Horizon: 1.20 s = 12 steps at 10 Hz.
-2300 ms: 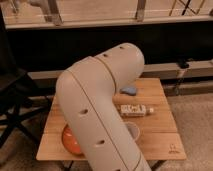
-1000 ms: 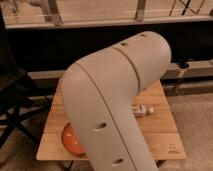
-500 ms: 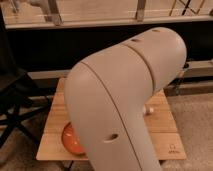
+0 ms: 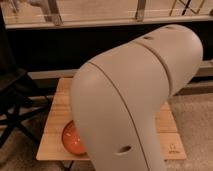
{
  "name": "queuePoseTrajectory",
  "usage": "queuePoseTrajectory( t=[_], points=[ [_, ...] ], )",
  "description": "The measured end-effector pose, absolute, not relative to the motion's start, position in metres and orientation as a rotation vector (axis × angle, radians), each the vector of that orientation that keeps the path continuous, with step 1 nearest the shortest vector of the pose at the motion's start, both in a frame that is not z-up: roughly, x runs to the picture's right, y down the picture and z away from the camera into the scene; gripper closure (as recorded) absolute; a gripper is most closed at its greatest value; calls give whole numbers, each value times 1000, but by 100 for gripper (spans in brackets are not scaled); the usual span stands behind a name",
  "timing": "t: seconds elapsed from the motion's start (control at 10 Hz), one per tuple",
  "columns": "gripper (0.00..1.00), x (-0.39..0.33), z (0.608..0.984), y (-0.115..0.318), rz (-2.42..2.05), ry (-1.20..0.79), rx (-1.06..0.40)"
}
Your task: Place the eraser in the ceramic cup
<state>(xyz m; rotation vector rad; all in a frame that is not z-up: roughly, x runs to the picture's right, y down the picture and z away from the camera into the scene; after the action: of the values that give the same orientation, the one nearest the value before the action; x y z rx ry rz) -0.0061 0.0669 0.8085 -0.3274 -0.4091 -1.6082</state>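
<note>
My large beige arm (image 4: 135, 95) fills the middle of the camera view and hides most of the wooden table (image 4: 57, 142). The eraser and the ceramic cup are hidden behind the arm. My gripper is not in view. Part of the orange bowl (image 4: 70, 140) shows at the table's front left, beside the arm.
A dark office chair (image 4: 12, 105) stands left of the table. A dark low wall with a metal rail (image 4: 100, 22) runs behind the table. Grey carpet (image 4: 195, 110) lies to the right of the table.
The arm has swung up and to the right, growing larger in view. It now covers the eraser, the cup and the other small things that showed on the table earlier.
</note>
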Motion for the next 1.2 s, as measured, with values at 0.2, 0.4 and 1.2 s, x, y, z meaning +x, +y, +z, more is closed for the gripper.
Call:
queuePoseTrajectory(
  t=[0.2,0.4,1.2],
  points=[
    [100,1,803,72,-1593,-403,-338],
    [100,9,797,78,-1577,-396,-348],
    [100,34,773,88,-1517,-372,-323]
  ],
)
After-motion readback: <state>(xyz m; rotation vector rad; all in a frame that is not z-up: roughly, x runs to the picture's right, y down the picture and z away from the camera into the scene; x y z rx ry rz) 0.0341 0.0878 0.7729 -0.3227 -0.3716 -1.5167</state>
